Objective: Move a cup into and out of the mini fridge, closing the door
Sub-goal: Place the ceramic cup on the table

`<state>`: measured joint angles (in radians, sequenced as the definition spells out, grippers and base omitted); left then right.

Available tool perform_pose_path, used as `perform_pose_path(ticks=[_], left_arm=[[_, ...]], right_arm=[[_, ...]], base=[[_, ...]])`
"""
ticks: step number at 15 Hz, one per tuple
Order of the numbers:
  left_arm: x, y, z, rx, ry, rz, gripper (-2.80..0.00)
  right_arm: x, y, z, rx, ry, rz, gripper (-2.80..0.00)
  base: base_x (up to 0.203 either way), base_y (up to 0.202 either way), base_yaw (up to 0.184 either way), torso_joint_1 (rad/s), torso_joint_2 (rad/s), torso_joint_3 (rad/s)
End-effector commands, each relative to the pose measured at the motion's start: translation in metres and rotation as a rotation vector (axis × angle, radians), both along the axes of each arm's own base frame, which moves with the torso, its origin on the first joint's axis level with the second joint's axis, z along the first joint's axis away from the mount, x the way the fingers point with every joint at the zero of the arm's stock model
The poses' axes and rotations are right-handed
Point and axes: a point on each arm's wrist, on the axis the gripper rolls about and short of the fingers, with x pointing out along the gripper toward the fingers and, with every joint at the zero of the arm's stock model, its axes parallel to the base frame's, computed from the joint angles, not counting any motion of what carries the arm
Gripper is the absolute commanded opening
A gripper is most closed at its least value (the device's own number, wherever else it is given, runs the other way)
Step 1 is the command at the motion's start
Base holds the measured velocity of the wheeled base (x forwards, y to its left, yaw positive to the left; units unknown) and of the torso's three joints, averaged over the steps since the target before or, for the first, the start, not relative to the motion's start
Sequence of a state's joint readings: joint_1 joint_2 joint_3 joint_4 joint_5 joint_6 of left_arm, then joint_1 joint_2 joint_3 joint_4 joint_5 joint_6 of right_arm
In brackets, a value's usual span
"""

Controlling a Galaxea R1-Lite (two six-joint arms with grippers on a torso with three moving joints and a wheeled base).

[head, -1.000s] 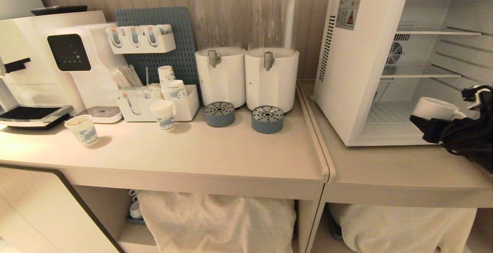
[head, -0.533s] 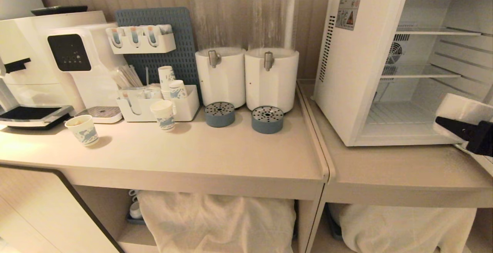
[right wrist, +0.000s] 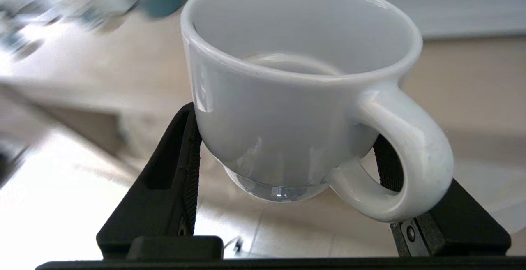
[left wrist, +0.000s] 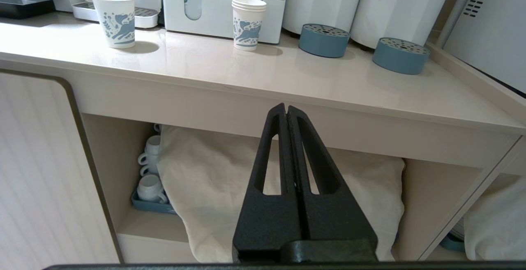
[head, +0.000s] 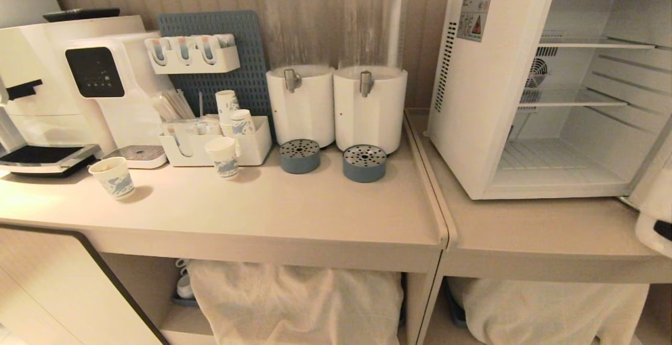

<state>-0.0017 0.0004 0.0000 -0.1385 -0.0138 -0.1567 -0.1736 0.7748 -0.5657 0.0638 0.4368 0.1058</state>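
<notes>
Now that the right tool [right wrist: 283, 159], pinching the cup [right wrist: 296, 93], has drawn clear of the mini fridge [head: 525, 82], its shelves stand bare (left tool [left wrist: 287, 114] pressed together, parked); closing the door remains.

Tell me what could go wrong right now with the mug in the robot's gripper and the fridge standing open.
1. The right gripper clamps the cup low on its rounded body, so it might slip or tip during fast motion.
2. The mini fridge is open; its door sits beside the arm's path and could get bumped.
</notes>
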Motion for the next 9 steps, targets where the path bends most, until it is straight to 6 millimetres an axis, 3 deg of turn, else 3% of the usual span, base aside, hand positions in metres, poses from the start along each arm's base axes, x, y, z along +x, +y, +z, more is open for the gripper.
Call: perform_pose_path(ticks=[1,9], left_arm=[[0.003,0.000,-0.011,-0.001,0.034,0.000,-2.80],[0.003,0.000,-0.011,-0.001,0.034,0.000,-2.80]], right_arm=[[-0.033,0.006,0.000,-0.007,-0.066,0.033,-2.80],[-0.116,0.012,-0.030,-0.024,-0.110,0.210,-2.80]], base=[[0.000,0.000,0.000,0.000,0.00,0.000],[0.000,0.000,0.000,0.000,0.00,0.000]])
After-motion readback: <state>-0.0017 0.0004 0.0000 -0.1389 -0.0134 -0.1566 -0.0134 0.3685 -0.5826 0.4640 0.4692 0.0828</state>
